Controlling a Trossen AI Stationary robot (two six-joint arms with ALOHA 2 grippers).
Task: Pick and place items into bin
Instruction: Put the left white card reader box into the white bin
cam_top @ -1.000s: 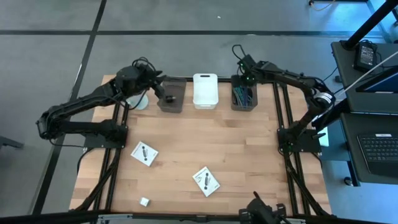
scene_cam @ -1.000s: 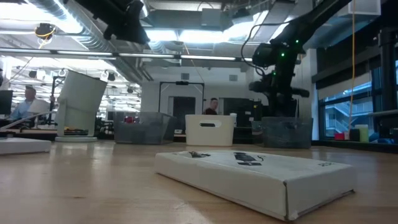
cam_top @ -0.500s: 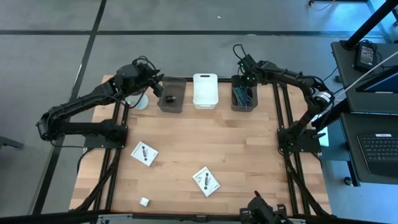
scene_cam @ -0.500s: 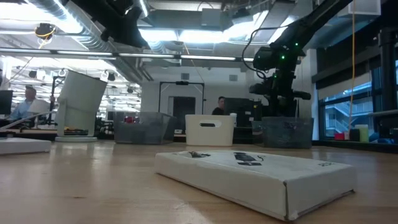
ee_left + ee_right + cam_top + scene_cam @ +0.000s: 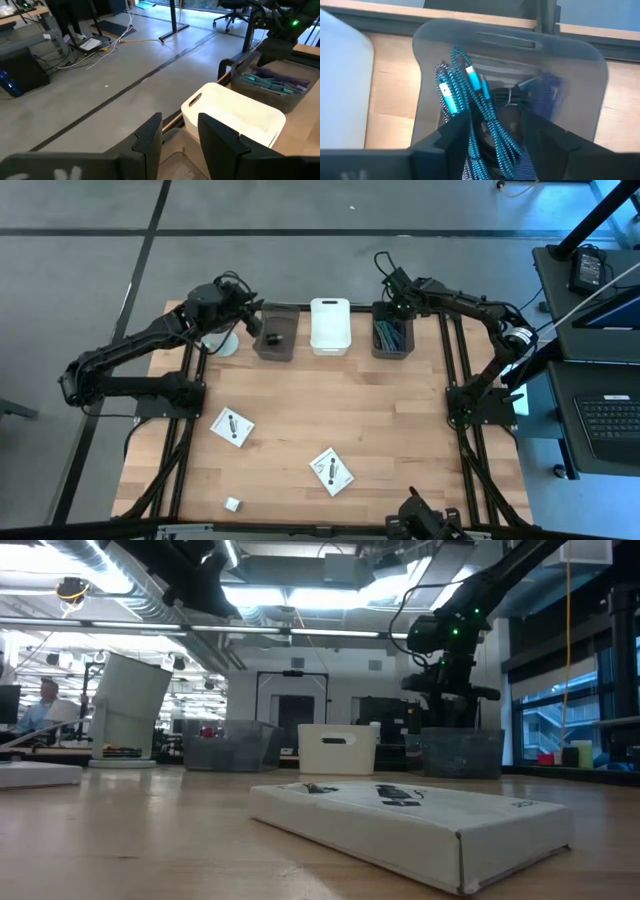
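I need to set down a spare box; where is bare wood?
Free: the middle strip between the three bins and the packets, and the side right of the second packet. Crowded: the far edge, with left gripper, white bin and right gripper.

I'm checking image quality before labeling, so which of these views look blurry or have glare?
Low view: the near white packet is soft, and ceiling lights glare brightly. Right wrist view: the purple piece in the grey bin is smeared, while the teal cables stay crisp. High view: evenly lit, with no strong shadows on the table.
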